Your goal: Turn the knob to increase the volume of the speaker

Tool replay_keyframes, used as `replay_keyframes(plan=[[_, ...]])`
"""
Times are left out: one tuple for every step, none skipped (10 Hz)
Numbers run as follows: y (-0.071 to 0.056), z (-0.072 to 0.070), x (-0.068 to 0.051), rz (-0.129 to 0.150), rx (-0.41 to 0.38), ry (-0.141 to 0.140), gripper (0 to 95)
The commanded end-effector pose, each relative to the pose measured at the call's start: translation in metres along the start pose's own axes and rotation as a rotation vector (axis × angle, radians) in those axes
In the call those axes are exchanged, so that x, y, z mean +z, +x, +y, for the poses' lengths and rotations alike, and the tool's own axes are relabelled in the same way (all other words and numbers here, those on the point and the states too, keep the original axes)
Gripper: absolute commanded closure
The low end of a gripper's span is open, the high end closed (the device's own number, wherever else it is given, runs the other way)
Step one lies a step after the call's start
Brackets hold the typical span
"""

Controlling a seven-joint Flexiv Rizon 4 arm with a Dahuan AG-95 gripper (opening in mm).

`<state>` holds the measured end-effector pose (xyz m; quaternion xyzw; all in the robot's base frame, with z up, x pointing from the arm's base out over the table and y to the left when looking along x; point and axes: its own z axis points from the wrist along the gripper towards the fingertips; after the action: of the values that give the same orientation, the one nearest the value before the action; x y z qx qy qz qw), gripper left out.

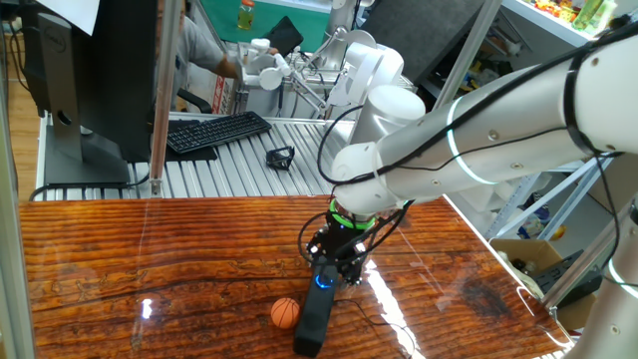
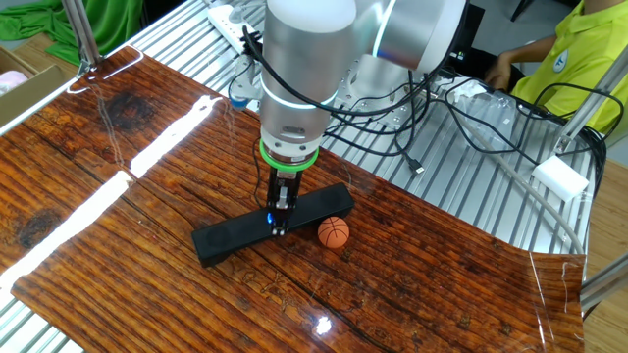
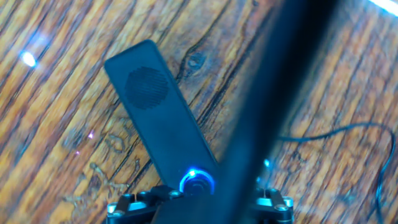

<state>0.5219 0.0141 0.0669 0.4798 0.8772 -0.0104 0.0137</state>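
Note:
The speaker [image 2: 235, 235] is a long slim black bar lying flat on the wooden table; it also shows in one fixed view [image 1: 312, 317] and in the hand view [image 3: 155, 115]. Its knob [image 3: 197, 183] glows blue near the bar's middle, and shows too in both fixed views [image 1: 321, 280] [image 2: 271, 218]. My gripper [image 2: 278, 222] points straight down with its fingertips drawn in close on the knob. It also shows from the other side [image 1: 330, 269] and in the hand view [image 3: 208, 194], where one dark blurred cable [image 3: 273, 106] crosses the picture.
A small orange ball [image 2: 334, 231] lies right beside the speaker, also seen in one fixed view [image 1: 285, 312]. A thin cable [image 3: 329, 130] runs over the wood. A black keyboard [image 1: 214, 132] and a monitor [image 1: 85, 70] stand behind. A person [image 2: 564, 59] sits past the slatted metal surface.

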Motion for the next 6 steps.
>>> replay_keyframes(plan=[[0.0002, 0.0014, -0.0042, 0.007, -0.172, 0.001, 19.0], [0.0001, 0.0012, -0.0065, 0.007, -0.235, 0.002, 19.0], [0.0, 0.001, -0.0091, 0.009, -0.327, 0.004, 19.0], [-0.0001, 0.0007, -0.011, 0.007, -0.416, 0.005, 19.0], [-0.0001, 0.0005, -0.0123, 0.003, -0.493, 0.009, 19.0], [-0.0002, 0.0004, -0.0131, 0.006, -0.535, 0.005, 38.0]])
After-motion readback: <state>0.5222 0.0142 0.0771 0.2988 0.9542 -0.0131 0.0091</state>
